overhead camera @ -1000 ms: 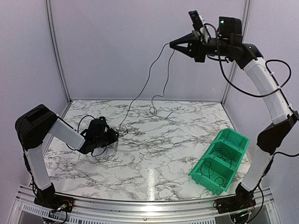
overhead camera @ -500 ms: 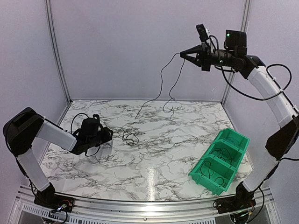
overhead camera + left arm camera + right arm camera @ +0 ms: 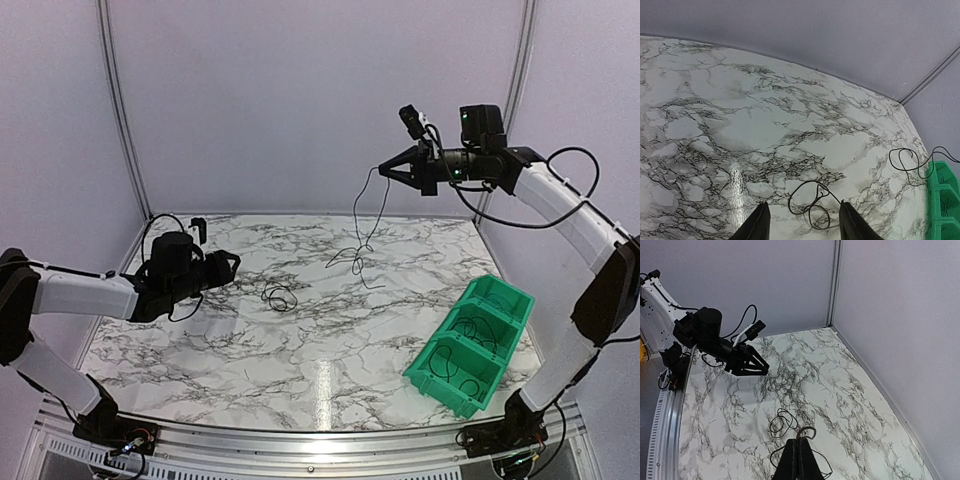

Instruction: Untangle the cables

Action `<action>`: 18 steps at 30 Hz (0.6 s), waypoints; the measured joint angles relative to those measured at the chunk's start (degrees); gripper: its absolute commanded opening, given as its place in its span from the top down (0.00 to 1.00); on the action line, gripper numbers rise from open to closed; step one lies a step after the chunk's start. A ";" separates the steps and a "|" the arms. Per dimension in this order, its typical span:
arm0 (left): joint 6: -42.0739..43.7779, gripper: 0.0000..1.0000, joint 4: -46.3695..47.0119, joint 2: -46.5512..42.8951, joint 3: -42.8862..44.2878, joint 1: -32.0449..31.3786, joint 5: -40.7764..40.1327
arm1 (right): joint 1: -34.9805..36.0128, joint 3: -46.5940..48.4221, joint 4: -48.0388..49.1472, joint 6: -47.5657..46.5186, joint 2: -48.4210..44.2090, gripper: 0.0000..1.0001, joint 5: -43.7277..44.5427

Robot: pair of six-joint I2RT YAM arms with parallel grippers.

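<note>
Top external view, from the near edge going away: the metal rail is carrying the bases of the 2 arms; just past the right base a green bin is standing at an angle on the marble table, and some thin black bin cables are lying inside it; more to the middle, a small coil of thin black cable is lying flat on the marble, loose and alone; the left gripper is hovering low just to the left of this coil, apart from it and pointing toward it. In the left wrist view its 2 fingers are standing clearly apart at the bottom edge, so the jaws are spread and are gripping nothing; the small coil is showing on the table in the gap beyond them; farther to the right, the curled lower end of the hanging cable is dangling above the marble near the bin. Going farther in the top external view, this hanging cable is dropping as 2 thin strands from the right gripper, which is raised high over the far part of the table; its bottom loops are hanging above the surface, well apart from the small coil. In the right wrist view the right fingers are pressing fully together, and a short bend of the cable is sticking out at their tips, so the jaws are pinching the hanging cable; behind everything the pale grey walls are closing the scene.
</note>
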 measured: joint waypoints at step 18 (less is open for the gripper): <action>13.49 0.40 -27.63 1.14 31.58 0.00 0.42 | 0.00 -3.65 -10.82 -8.72 -11.72 1.00 3.54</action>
